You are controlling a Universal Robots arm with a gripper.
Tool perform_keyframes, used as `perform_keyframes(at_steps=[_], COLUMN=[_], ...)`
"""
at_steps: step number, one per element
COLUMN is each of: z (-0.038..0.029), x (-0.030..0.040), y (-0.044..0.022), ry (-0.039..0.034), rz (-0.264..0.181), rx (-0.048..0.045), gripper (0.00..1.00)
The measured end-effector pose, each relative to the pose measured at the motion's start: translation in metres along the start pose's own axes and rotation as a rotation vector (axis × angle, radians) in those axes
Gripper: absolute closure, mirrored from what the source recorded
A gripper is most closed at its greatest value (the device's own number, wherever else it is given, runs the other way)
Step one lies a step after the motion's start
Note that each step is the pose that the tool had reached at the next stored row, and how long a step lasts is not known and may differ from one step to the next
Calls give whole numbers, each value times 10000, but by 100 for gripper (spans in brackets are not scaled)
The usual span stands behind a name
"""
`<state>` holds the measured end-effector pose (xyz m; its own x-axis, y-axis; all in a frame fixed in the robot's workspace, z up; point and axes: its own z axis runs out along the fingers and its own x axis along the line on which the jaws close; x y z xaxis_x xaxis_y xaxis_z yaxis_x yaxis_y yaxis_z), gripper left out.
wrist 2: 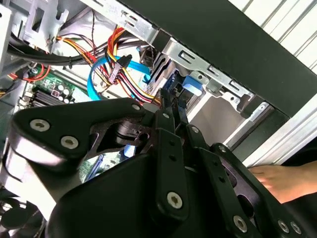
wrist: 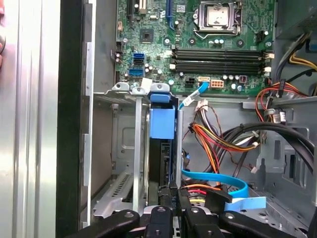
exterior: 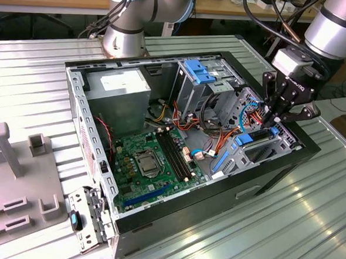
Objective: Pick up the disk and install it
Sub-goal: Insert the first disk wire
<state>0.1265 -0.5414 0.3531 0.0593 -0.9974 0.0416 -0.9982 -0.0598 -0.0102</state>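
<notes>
The disk point(wrist: 162, 124) stands on edge in a slot of the metal drive cage point(wrist: 126, 148) at the front of the open computer case point(exterior: 276, 171). Its blue carrier tab points toward the motherboard. In the second wrist view the blue carrier point(wrist 2: 190, 87) shows just beyond the black fingertips. My gripper point(wrist: 177, 198) is shut on nothing, its fingers close together at the disk's near end. In the exterior view the gripper point(exterior: 271, 121) reaches down into the cage at the case's right end, and in the second wrist view the gripper point(wrist 2: 171, 106) sits at the cage mouth.
A green motherboard point(exterior: 153, 157) lies on the case floor, with a power supply point(exterior: 119, 94) behind it and a fixed blue bracket point(exterior: 200, 69) atop the rear cage. Orange, red and blue cables point(wrist: 218, 144) run beside the slot. A person's hand point(wrist 2: 277, 181) rests outside the case. Grey fixtures point(exterior: 17, 173) stand on the exterior view's left.
</notes>
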Motion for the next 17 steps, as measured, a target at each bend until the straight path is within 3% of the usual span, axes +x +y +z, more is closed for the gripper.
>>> perform_keyframes(at_steps=[6, 10, 11, 17], z=[0, 2, 3, 13], x=[9, 27, 27, 53], y=[80, 80, 80, 79], ry=[-35, -65, -113, -118], rz=[-110, -50, 75, 84], rx=[161, 193, 195, 195], gripper=[84, 84, 84, 84])
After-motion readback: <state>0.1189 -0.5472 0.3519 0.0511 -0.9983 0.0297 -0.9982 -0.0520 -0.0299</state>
